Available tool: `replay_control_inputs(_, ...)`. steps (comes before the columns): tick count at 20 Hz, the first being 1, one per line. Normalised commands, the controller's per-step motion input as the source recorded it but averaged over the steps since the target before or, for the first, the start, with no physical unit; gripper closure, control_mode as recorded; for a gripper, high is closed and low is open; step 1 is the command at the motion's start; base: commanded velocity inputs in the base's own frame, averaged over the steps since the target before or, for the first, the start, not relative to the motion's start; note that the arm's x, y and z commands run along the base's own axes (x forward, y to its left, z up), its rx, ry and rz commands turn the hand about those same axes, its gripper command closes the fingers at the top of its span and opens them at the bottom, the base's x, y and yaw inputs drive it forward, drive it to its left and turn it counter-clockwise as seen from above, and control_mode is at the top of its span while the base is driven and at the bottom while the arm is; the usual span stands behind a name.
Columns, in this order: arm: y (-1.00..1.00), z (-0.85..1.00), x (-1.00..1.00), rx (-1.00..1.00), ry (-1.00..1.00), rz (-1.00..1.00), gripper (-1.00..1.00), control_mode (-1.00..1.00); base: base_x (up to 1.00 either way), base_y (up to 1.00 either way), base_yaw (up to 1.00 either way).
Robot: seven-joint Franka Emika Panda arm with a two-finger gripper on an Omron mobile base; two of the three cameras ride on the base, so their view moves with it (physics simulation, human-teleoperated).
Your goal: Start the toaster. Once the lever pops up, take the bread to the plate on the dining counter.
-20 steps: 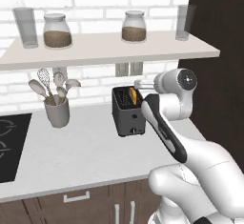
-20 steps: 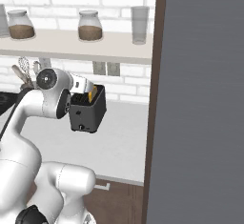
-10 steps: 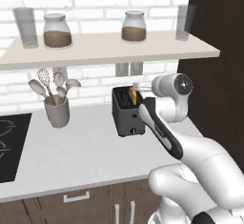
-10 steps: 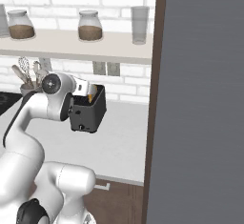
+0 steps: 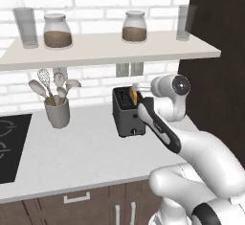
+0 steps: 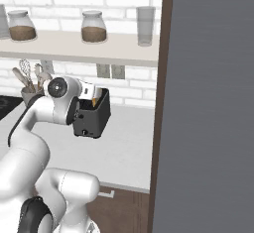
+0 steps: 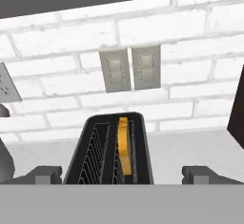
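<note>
The dark grey toaster (image 5: pixel 128 116) stands on the white kitchen counter by the brick wall, also seen as toaster (image 6: pixel 92 119) and toaster (image 7: pixel 95 156). The bread (image 5: pixel 133 95), with its orange crust edge up, stands in one slot; in the hand view the bread (image 7: pixel 125 144) is in the right slot. My gripper (image 7: pixel 123 175) hovers just above the toaster's near end, open wide, with a fingertip on each side and nothing between them. The white hand (image 6: pixel 87 89) sits over the toaster top. The plate and the dining counter are out of view.
A pale utensil crock (image 5: pixel 56 111) stands left of the toaster, with a black cooktop (image 5: pixel 9 147) further left. A shelf (image 5: pixel 110 51) holding jars and glasses overhangs the toaster. Wall outlets (image 7: pixel 129 68) are behind it. A tall dark cabinet (image 6: pixel 208 103) closes the right side.
The wrist has shifted a little left and down toward the toaster. The jaws stay open. Toaster and bread have not moved.
</note>
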Motion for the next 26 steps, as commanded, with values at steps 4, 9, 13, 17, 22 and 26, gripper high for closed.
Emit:
replay_control_inputs(4,0.0,-0.21,0.19,0.0,-0.01,0.0,-1.0,-1.0,0.0,0.0,0.0)
replay_control_inputs(9,0.0,-0.21,0.18,0.0,-0.09,0.0,-1.0,-1.0,0.0,0.0,0.0)
replay_control_inputs(13,0.0,-0.16,0.25,0.0,-0.14,0.0,-1.0,-1.0,0.0,0.0,0.0)
replay_control_inputs(17,0.0,-0.3,0.12,0.0,-0.19,0.0,-1.0,-1.0,0.0,0.0,0.0)
replay_control_inputs(22,0.0,-0.32,0.0,0.0,-0.08,0.0,-1.0,-1.0,0.0,0.0,0.0)
replay_control_inputs(26,0.0,-0.21,0.01,0.0,-0.04,0.0,-1.0,-1.0,0.0,0.0,0.0)
